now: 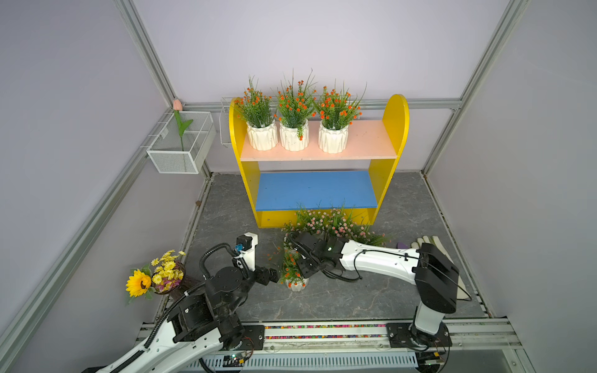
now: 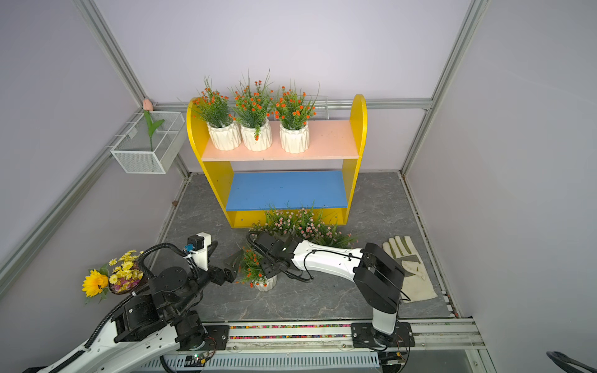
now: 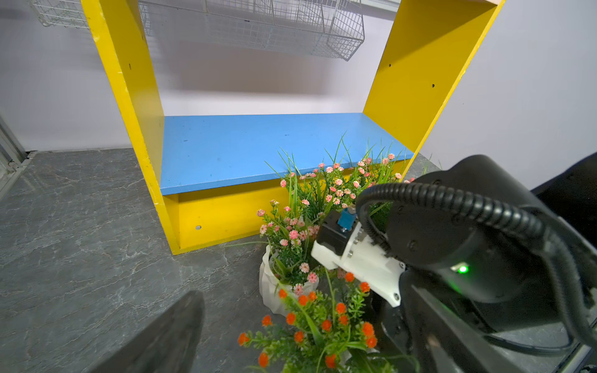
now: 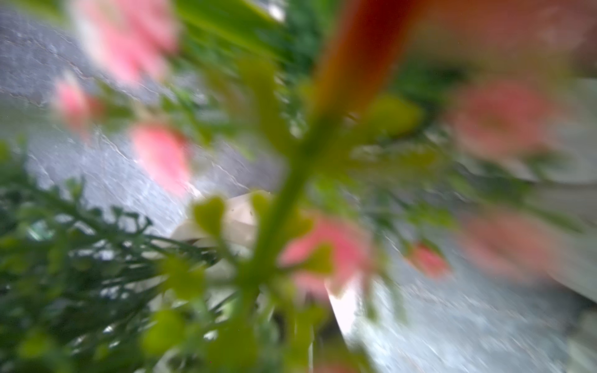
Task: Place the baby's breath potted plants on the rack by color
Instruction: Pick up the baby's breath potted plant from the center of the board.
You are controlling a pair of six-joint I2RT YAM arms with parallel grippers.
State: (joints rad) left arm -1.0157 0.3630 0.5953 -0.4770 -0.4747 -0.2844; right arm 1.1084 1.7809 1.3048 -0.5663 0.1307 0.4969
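The rack stands at the back, with three orange baby's breath potted plants on its pale pink upper board. Its blue lower board is bare. Pink-bloomed plants are bunched on the floor in front of the rack. A fourth orange plant stands nearer me. My right gripper reaches down into its sprigs and is shut on them; its fingertips are hidden by foliage. My left gripper stands open just left of that plant.
A sunflower-and-daisy bouquet sits at the near left by my left arm. A white wire basket holding a pink tulip hangs on the left wall, and another basket hangs behind the rack. A pale glove lies at the right.
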